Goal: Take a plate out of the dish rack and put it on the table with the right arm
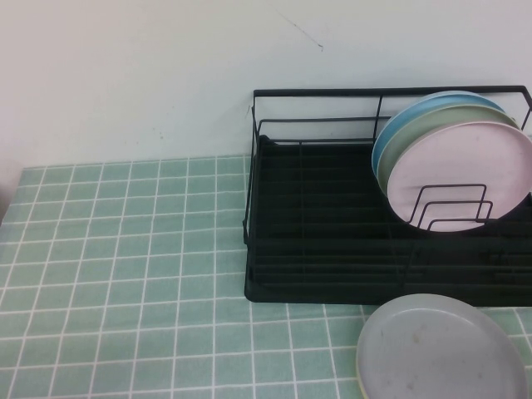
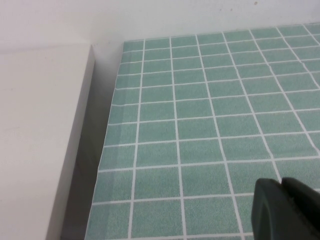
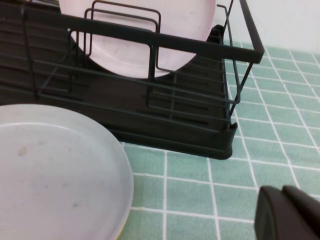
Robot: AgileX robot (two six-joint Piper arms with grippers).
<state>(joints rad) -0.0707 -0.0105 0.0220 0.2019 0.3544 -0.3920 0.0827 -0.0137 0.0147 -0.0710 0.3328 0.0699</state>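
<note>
Partly, the plate point(image 1: 440, 349) was cut off before the dish rack point(image 1: 332, 249); right gripper point(image 3: 292, 212) and left gripper point(image 2: 285, 210) were barely seen, both closed and empty.

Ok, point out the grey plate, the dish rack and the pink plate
grey plate point(image 1: 440, 349), high view, its flat centre
dish rack point(image 1: 332, 249), high view, its black base tray
pink plate point(image 1: 461, 170), high view, its face

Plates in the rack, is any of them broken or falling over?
No. The pink plate and the others lean tidily in the dish rack. The grey plate lies flat on the table. Left gripper and right gripper hold nothing.
</note>
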